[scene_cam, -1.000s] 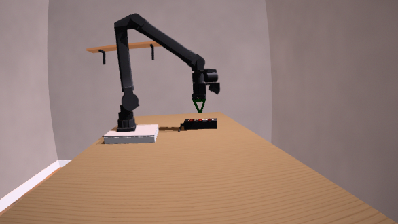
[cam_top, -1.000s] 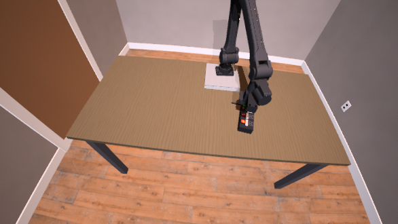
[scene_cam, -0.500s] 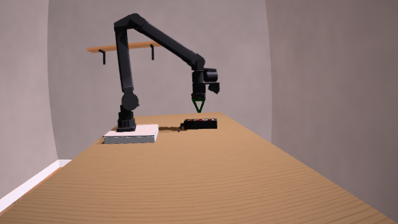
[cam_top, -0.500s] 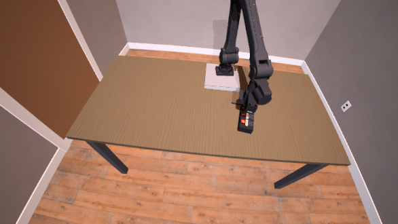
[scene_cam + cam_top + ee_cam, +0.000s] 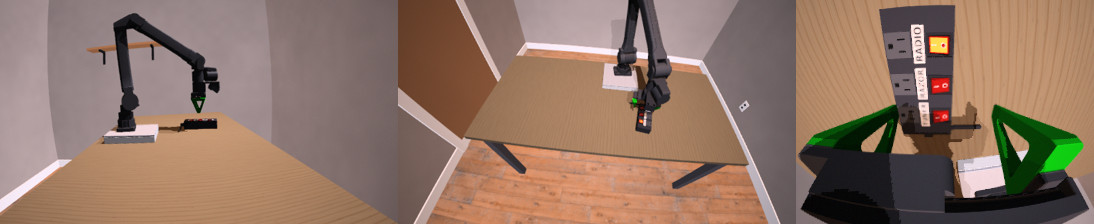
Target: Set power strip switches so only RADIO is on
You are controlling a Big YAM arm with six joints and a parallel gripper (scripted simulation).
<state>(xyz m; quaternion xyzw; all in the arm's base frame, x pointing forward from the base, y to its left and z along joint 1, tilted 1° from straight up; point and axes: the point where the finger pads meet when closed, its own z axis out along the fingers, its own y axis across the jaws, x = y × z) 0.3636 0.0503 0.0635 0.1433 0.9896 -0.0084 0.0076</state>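
Note:
The black power strip (image 5: 644,120) lies flat on the wooden table, right way up, and also shows in the exterior view (image 5: 200,123). In the wrist view the power strip (image 5: 923,70) shows three rocker switches in a row. The far switch (image 5: 939,44) glows bright orange. The middle switch (image 5: 940,86) and the near switch (image 5: 940,117) are darker red. The white labels beside the far and middle switches read RADIO and RAZOR. My gripper (image 5: 945,110) (image 5: 646,105) (image 5: 198,106) hangs a little above the strip's near end, fingers open wide and empty; it is clear of the strip.
The arm's base stands on a white plate (image 5: 620,76) behind the strip. The table's right edge (image 5: 727,122) lies some way off. A wooden shelf (image 5: 122,45) hangs on the back wall.

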